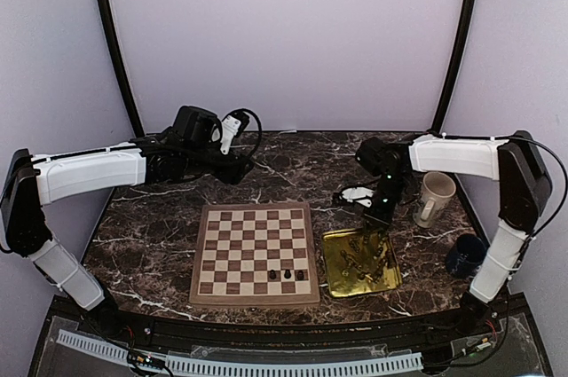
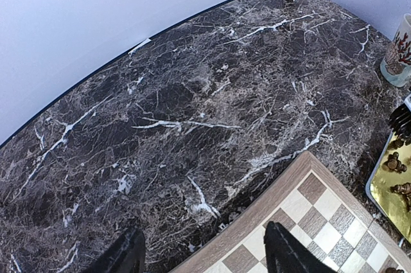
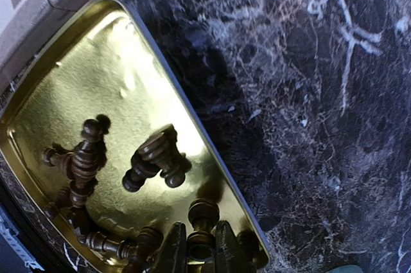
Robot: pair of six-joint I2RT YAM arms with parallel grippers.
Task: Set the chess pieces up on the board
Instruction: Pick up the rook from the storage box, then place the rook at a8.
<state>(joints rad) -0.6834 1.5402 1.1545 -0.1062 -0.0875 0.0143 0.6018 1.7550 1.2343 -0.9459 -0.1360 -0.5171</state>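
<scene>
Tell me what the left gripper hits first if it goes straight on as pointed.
Probably the dark veined marble tabletop, just beside the brown border of the checkered wooden chessboard. Depth is unclear, so the left gripper might clip that border instead.

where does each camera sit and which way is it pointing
Top external: above and behind the bases, looking down on the board and gold tray; left arm and right arm show.
Left wrist: beyond the board, looking across the marble table toward the back wall; open left fingers at bottom.
Right wrist: straight down into the tray; right fingers pinch a chess piece.
Shared: all three show part of the board and tray.
</scene>
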